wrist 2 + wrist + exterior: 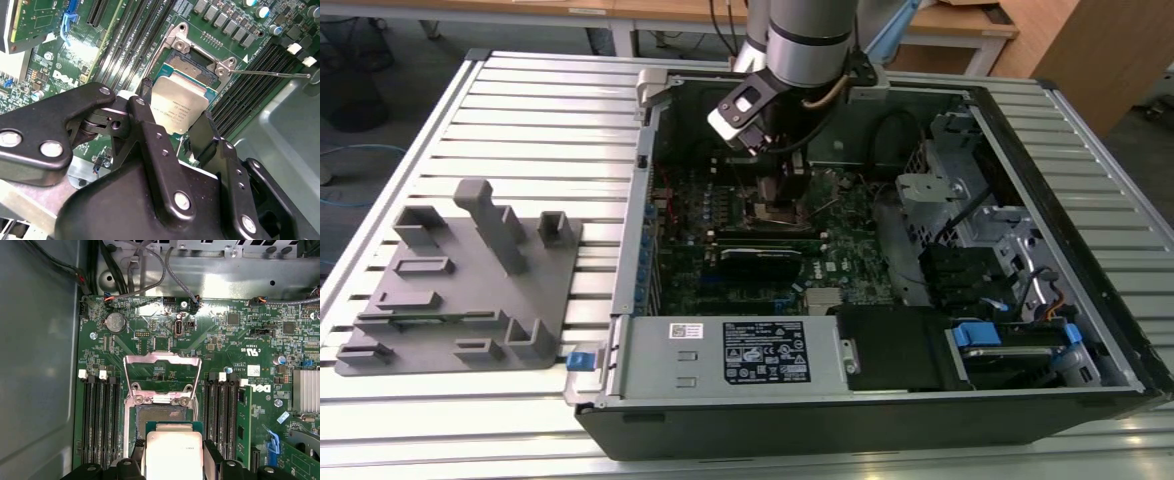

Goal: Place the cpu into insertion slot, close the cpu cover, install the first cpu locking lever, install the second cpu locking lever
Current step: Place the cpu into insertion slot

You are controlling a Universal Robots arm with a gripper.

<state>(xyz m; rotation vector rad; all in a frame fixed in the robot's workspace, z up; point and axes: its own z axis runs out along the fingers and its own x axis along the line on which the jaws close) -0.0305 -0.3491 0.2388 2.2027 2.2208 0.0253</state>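
My gripper (175, 112) is shut on the cpu (177, 104), a silver-grey square chip pinched between two black fingers (202, 131). The chip hangs over the near part of the insertion slot (192, 64), whose dark pin field still shows beyond it. In the first wrist view the cpu (172, 452) covers the near side of the insertion slot (159, 415). The cpu cover (162, 358), a silvery frame, stands swung open past the slot. A thin metal locking lever (270, 74) sticks out sideways from the socket corner. In the exterior view the gripper (778, 190) reaches down into the open computer case.
Long black memory slots (97, 420) flank the socket on both sides. A green card (243, 425) stands in one slot close by. The case wall (37, 365) and a power supply (727, 355) bound the board. A grey parts fixture (460, 285) lies on the table at the exterior view's left.
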